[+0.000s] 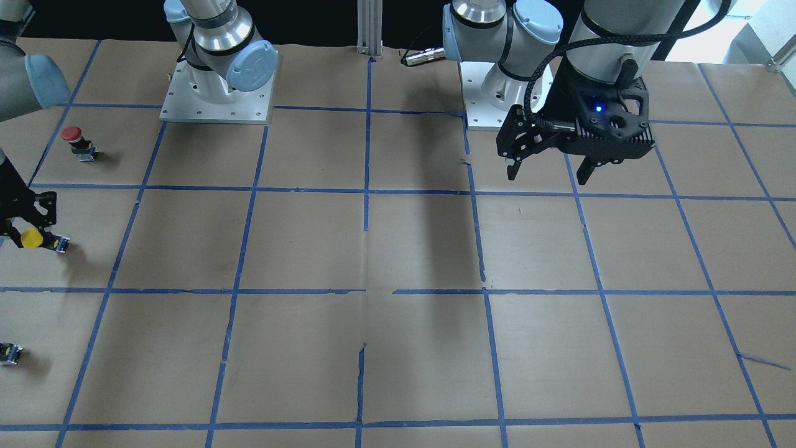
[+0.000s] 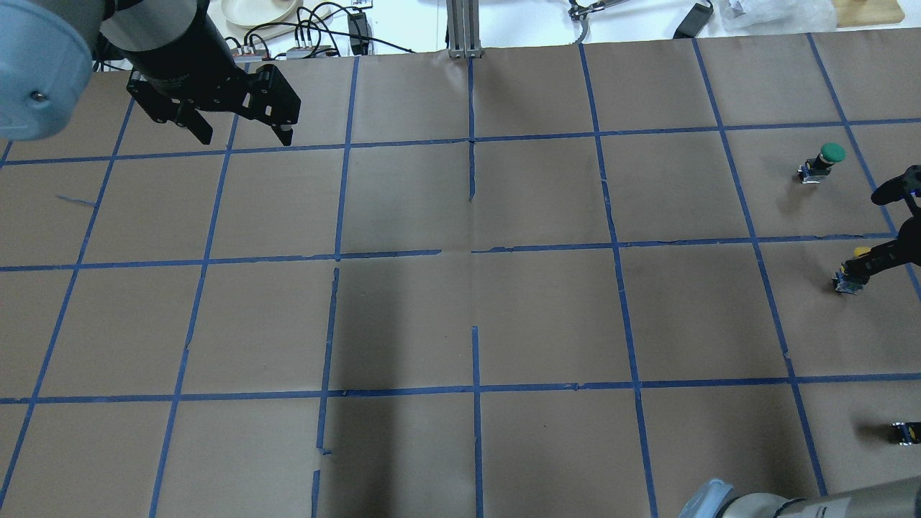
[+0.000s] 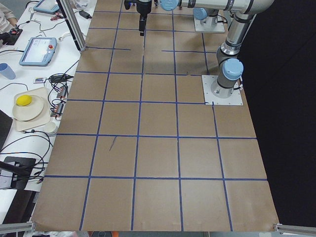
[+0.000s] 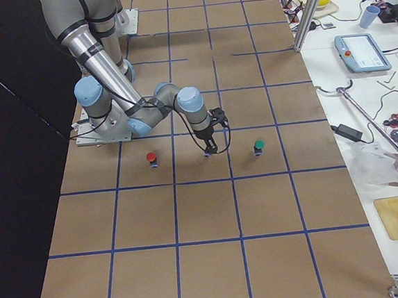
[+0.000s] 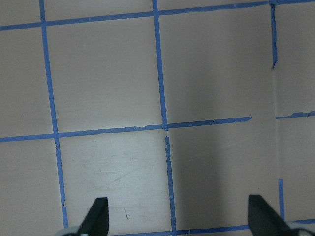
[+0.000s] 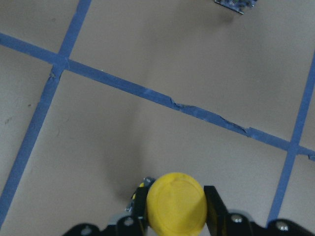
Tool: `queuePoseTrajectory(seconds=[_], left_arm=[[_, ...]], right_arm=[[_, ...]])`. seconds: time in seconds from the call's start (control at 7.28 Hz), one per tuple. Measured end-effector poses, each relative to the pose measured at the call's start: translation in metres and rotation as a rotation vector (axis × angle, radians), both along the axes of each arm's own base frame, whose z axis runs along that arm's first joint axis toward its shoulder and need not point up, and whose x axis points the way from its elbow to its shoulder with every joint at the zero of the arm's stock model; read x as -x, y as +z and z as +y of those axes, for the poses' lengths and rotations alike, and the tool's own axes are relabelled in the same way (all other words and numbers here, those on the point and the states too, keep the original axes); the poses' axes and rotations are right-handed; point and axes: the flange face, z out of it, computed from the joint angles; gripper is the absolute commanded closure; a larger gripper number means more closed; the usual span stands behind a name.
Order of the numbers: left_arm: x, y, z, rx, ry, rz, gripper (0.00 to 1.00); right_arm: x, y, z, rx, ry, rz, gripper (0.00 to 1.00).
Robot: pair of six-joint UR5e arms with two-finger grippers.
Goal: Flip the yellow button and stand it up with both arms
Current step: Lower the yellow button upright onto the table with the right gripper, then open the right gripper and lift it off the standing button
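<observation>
The yellow button (image 1: 31, 239) has a round yellow cap and a black and grey body. It sits at the table's right end, tilted, with its body end low by the paper. My right gripper (image 1: 36, 231) is shut on it. In the right wrist view the fingers (image 6: 214, 201) press just under the cap (image 6: 176, 209) from both sides. The overhead view shows only a sliver of the cap (image 2: 861, 252) behind the gripper (image 2: 867, 262). My left gripper (image 1: 548, 176) hangs open and empty above the table's far left part, also seen overhead (image 2: 245, 137) and in its wrist view (image 5: 179, 219).
A red-capped button (image 1: 73, 134) stands toward the robot's side of the yellow one. A green-capped button (image 2: 827, 153) stands on its other side. Blue tape grids the brown paper (image 1: 398, 249).
</observation>
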Motion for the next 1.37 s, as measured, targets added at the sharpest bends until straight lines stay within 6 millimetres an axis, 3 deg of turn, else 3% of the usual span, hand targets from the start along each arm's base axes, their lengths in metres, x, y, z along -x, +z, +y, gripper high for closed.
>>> queuePoseTrajectory(seconds=[0.27, 0.55, 0.96, 1.1, 1.37], left_arm=[[0.002, 0.0, 0.001, 0.006, -0.002, 0.0, 0.0], [0.002, -0.001, 0.003, 0.004, 0.002, -0.004, 0.0], [0.002, 0.0, 0.008, 0.002, 0.009, 0.003, 0.0], [0.003, -0.001, 0.009, -0.004, 0.008, 0.004, 0.0], [0.003, -0.009, 0.003, -0.025, 0.003, 0.004, 0.0]], right_arm=[[-0.001, -0.003, 0.003, -0.013, -0.003, -0.005, 0.19], [-0.005, -0.007, 0.008, -0.02, -0.005, -0.005, 0.03], [-0.006, 0.0, 0.012, -0.035, -0.011, 0.006, 0.01], [-0.01, 0.014, 0.016, -0.051, -0.024, 0.002, 0.01], [-0.017, 0.067, 0.021, -0.124, -0.141, -0.067, 0.0]])
